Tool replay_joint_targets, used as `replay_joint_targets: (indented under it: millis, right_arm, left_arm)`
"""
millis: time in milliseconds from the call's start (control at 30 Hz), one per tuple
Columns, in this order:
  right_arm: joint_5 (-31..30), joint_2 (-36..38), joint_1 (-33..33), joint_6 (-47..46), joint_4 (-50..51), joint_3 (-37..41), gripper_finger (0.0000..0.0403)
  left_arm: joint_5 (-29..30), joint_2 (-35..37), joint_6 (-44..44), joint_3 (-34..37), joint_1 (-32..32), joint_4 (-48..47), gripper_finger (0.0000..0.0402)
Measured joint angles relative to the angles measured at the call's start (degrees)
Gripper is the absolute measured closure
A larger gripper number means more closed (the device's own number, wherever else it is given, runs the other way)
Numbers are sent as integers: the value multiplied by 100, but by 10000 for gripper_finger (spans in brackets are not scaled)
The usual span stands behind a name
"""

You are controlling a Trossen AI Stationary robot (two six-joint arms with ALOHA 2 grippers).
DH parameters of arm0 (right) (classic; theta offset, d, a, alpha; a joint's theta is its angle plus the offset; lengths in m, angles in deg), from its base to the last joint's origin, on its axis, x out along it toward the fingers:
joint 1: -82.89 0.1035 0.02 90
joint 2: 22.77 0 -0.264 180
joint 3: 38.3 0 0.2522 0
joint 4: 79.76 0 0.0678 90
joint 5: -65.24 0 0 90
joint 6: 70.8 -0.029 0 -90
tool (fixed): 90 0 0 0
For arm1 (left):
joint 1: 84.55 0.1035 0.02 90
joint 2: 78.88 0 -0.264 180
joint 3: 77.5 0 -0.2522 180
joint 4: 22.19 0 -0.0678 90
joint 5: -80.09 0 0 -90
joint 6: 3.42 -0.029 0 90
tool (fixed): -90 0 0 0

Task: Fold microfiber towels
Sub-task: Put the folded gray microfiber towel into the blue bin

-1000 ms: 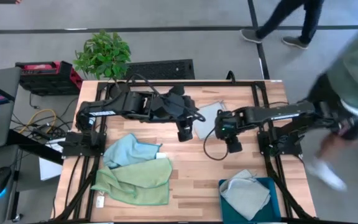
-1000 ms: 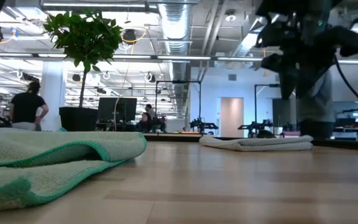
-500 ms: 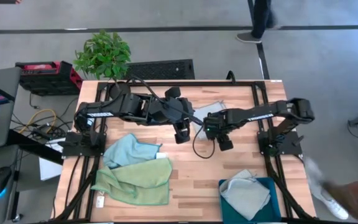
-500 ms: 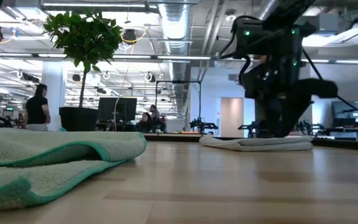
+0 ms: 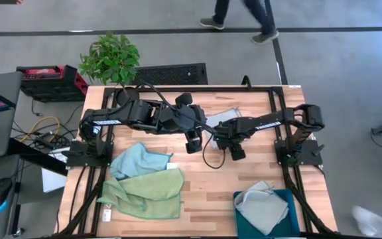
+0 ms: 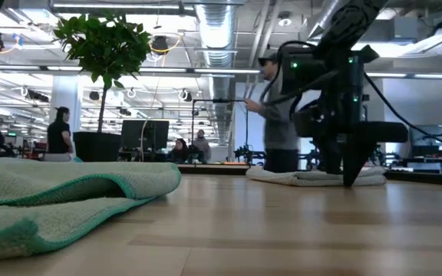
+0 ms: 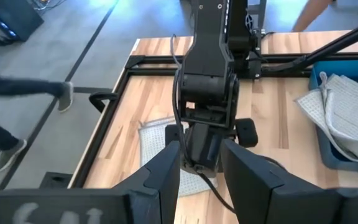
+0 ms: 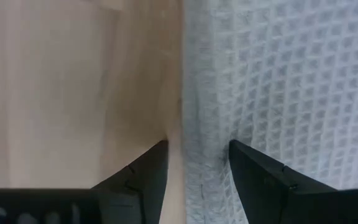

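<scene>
Towels: grey towel (image 5: 225,120) lies flat at the far middle of the counter (image 5: 211,179), the one being worked; blue towel (image 5: 135,159) and green towel (image 5: 144,192) lie rumpled and overlapping at the near left; another grey towel (image 5: 262,207) sits in the bin (image 5: 290,222) at the near right.
Right gripper (image 8: 194,163): down at the grey towel's edge, fingers about half open, one fingertip on bare wood, the other on the waffle weave. Nothing pinched yet!
Left gripper (image 5: 192,143): hovering high above the table, fingers (image 7: 166,171) parted, empty.
Step, as I read it: lining up to catch the edge for a fold.
Risk one: fingers closing on only the top layer, or sliding off the thin hem, so the cloth drops mid-lift.
Risk two: fingertip pushing the edge along the wood and bunching it instead of gripping.
Risk three: both arms are crowded together here; a swing could knock them into each other.
</scene>
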Motion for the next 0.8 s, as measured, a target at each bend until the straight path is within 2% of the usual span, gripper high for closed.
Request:
replay_joint_targets:
  millis: [300, 400, 633, 800]
  right_arm:
    - [-305, -164, 15, -441, 27, -9, 219]
    - [-300, -158, 15, -618, 24, -4, 254]
    - [-596, -178, -2, -944, -125, 0, 383]
    - [-608, -180, -5, -1040, -108, -5, 384]
  left_arm:
    - [-15, -2, 57, 0, -6, -131, 290]
    - [-15, -2, 57, 0, -35, -129, 290]
    - [-17, -2, 179, 0, -121, -125, 290]
    - [-19, -4, 514, 0, -221, -146, 290]
